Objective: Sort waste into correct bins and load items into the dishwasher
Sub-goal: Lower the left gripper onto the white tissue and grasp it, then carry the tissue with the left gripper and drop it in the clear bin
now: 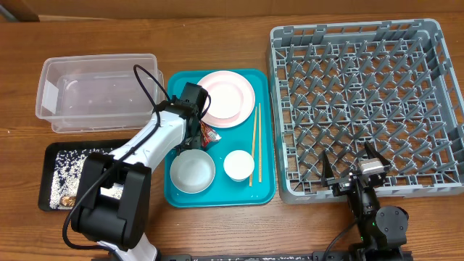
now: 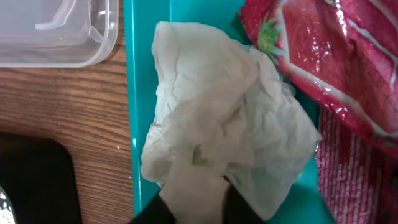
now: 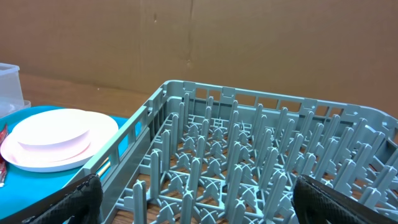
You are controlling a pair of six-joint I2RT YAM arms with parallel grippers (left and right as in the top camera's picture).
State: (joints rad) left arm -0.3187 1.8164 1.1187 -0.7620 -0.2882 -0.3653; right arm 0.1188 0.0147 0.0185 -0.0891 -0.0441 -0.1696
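Observation:
My left gripper [image 1: 188,136] is low over the left side of the teal tray [image 1: 217,197]. In the left wrist view its fingers [image 2: 198,208] are shut on the crumpled white napkin [image 2: 224,112], which lies on the tray's left edge. The red shiny wrapper [image 2: 336,56] lies just right of the napkin and also shows from overhead [image 1: 209,133]. The stacked white and pink plates [image 1: 226,98], a bowl [image 1: 192,172], a cup [image 1: 238,164] and chopsticks [image 1: 254,145] are on the tray. My right gripper [image 1: 353,170] is open and empty at the grey rack's [image 1: 428,109] front edge.
The clear tub [image 1: 94,94] stands left of the teal tray. The black tray [image 1: 54,156] holds rice scraps at the front left. In the right wrist view the rack's pegs [image 3: 249,155] stand between my wide-open fingers [image 3: 205,199], with the plates [image 3: 56,137] at left.

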